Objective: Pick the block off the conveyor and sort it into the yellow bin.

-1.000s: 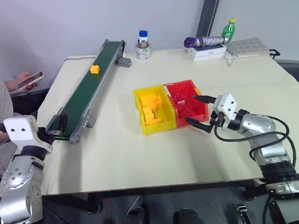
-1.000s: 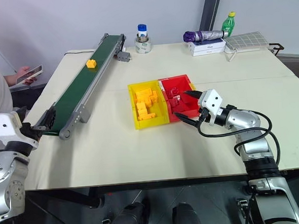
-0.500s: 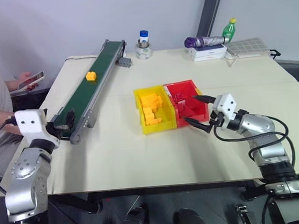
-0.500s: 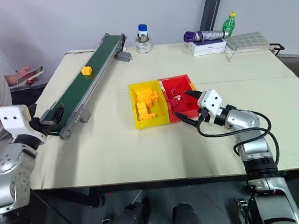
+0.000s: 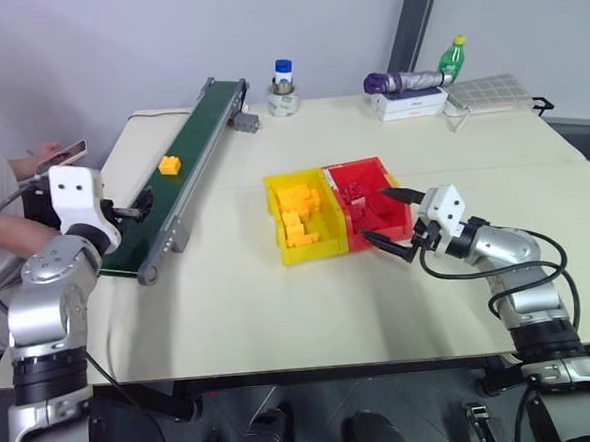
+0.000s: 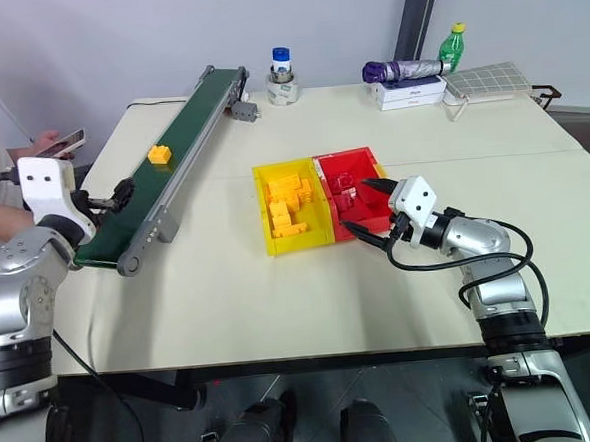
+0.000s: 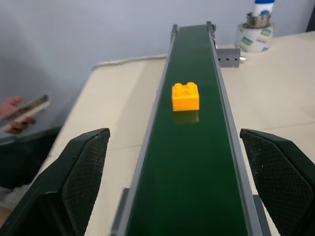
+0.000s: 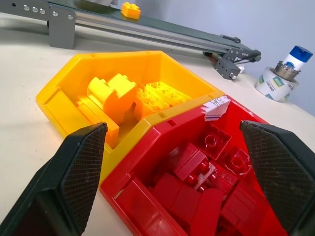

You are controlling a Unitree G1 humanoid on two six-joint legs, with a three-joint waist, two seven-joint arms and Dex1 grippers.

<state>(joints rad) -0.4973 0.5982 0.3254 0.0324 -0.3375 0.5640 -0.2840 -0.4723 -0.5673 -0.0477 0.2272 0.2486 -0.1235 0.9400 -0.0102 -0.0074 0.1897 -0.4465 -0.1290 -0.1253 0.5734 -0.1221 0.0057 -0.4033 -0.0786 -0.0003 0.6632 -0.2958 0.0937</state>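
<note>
The yellow-orange block (image 5: 169,166) rides the dark green conveyor (image 5: 205,120) about midway along the belt. My left gripper (image 5: 137,205) hovers over the belt's near end, pointing along it. It is open and empty, with the block (image 7: 185,96) a short way ahead between its two fingers' lines. The yellow bin (image 5: 313,252) stands at the table's middle, holding several yellow bricks. My right gripper (image 5: 377,213) is open and empty at the near right edge of the red bin (image 5: 368,164), apart from the yellow bin (image 8: 54,105).
The red bin touches the yellow bin's right side and holds red bricks. A tape roll with a bottle (image 5: 283,91) stands by the conveyor's far end. A folded umbrella, a green bottle (image 5: 451,59) and a white box sit at the back right. A person holding a phone (image 5: 61,155) sits at the left.
My left gripper has moved forward from beside the table edge to over the belt's near end. The block has travelled down the belt toward it. The right arm has stayed still.
</note>
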